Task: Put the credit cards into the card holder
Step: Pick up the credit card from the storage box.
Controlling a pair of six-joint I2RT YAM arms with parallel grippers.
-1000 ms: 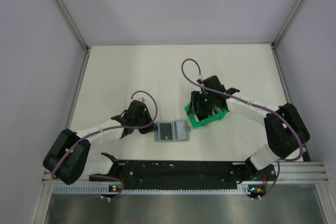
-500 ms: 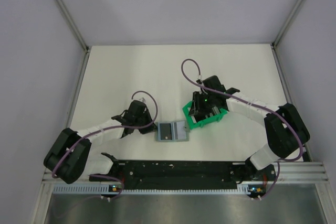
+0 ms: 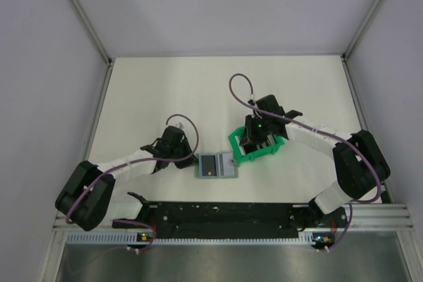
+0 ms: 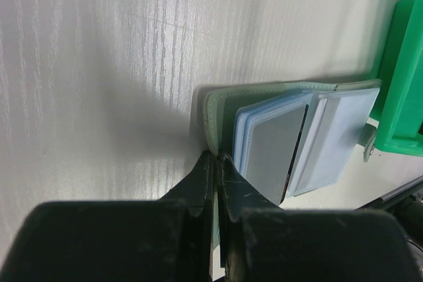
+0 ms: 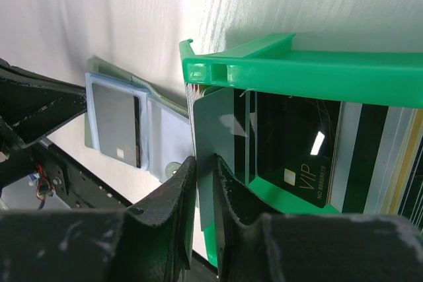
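Note:
The grey-green card holder [image 3: 215,164] lies open on the table, its light blue inside up, with a grey card [image 4: 272,144] in its left pocket. My left gripper [image 4: 215,156] is shut on the card holder's [image 4: 218,107] left cover edge. Several credit cards stand in the bright green bin [image 5: 297,70], among them a black VIP card [image 5: 310,177]. My right gripper [image 5: 206,163] reaches into the bin's left end and is shut on a grey card [image 5: 218,127] that stands above the others. In the top view the right gripper [image 3: 250,141] is over the bin [image 3: 234,144].
The bin sits just right of the card holder [image 5: 119,127], nearly touching its clasp tab. A black rail [image 3: 225,212] runs along the near table edge. Grey walls enclose the table on three sides.
The right gripper's jaws have closed onto the grey card. The green bin has shifted slightly to the left. The left arm and the card holder have not moved.

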